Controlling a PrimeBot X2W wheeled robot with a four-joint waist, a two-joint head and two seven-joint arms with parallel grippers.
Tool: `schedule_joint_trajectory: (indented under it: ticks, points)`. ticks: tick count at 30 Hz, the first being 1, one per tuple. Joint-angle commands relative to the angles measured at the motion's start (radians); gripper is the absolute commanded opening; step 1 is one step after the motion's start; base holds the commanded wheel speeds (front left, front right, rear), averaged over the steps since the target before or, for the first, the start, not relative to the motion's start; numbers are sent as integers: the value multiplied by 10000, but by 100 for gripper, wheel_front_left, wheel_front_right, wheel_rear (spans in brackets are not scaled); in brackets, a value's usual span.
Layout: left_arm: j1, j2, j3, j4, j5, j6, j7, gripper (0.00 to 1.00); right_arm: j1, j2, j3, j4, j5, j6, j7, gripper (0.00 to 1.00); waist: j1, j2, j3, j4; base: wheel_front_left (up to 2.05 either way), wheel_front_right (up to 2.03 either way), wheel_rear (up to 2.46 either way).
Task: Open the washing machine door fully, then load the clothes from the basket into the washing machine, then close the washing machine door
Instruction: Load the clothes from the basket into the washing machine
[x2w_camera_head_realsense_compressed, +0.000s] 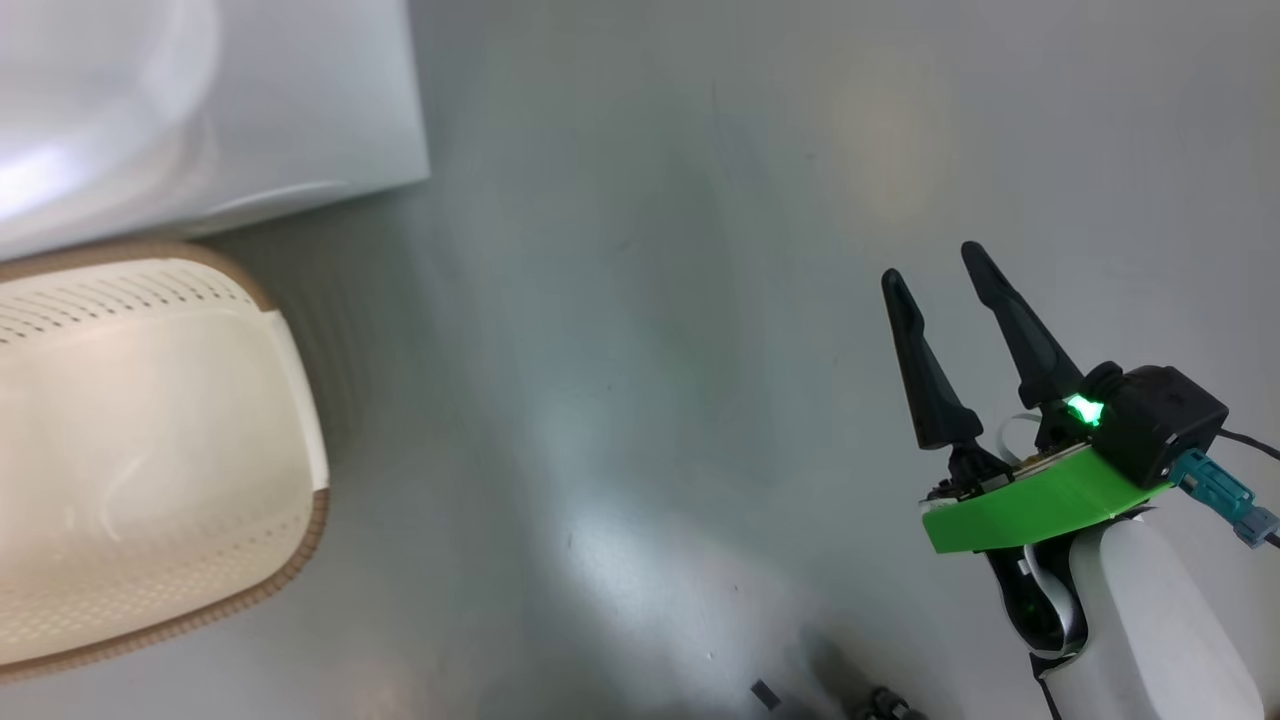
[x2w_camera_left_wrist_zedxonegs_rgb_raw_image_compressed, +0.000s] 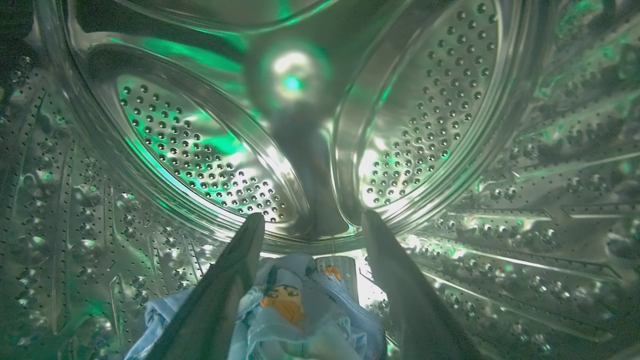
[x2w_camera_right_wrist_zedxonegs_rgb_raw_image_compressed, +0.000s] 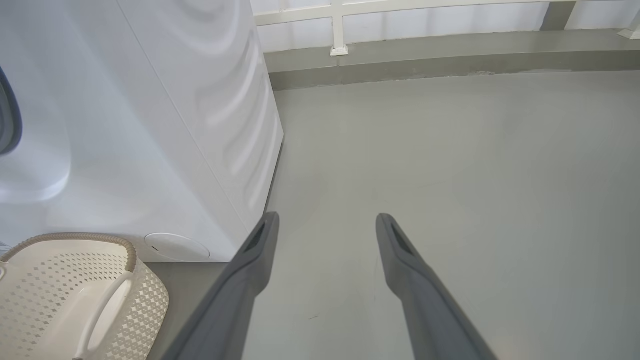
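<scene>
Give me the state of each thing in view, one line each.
left gripper, open, inside the drum, fingers spread either side of the clothes.
clothes, one bundle lying at the drum's bottom.
right gripper, open, empty, above the floor.
basket, upright beside the washing machine, no clothes in the part that shows.

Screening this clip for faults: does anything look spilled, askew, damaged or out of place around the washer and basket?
Nothing stands out. The clothes lie inside the washing machine drum between the fingers of the open left gripper, the basket sits upright by the machine, and the floor under the open right gripper shows no dropped garment.
</scene>
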Motion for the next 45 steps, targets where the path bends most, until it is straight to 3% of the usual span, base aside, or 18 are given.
schedule_joint_trajectory:
  ticks: [1,10,16,25,26,34,45]
  points:
    - [504,408,-75,-252,-71,-40,-51,100,319,-106,134,-154,-134,16,-48,100,0,-1,-566,349,0,0,0]
    - [2579,-75,-648,-458,-550,-65,-51,100,676,-372,-112,-15,-250,16,-48,100,0,-1,-1857,789,0,0,0]
    - [4430,-441,-882,-1589,-1001,-67,-51,100,1074,-584,-409,9,-307,16,-48,100,0,-1,-2522,1127,0,0,0]
    - [7252,-1275,-334,-4048,-1292,125,-51,100,1571,-762,-681,-26,-412,16,-48,100,0,-1,-3196,1493,0,0,0]
    - [8023,-1564,-234,-4729,-1289,265,-51,100,1699,-781,-731,-30,-431,16,-48,100,0,-1,-3384,1557,0,0,0]
    - [10455,-2297,166,-6805,-1089,775,-51,100,2028,-799,-665,-50,-477,16,-48,100,0,-1,-3944,1618,0,0,0]
    - [12680,-3599,874,-8450,-864,1035,-51,100,2344,-881,-612,-42,-421,16,-48,100,0,-1,-4408,1634,0,0,0]
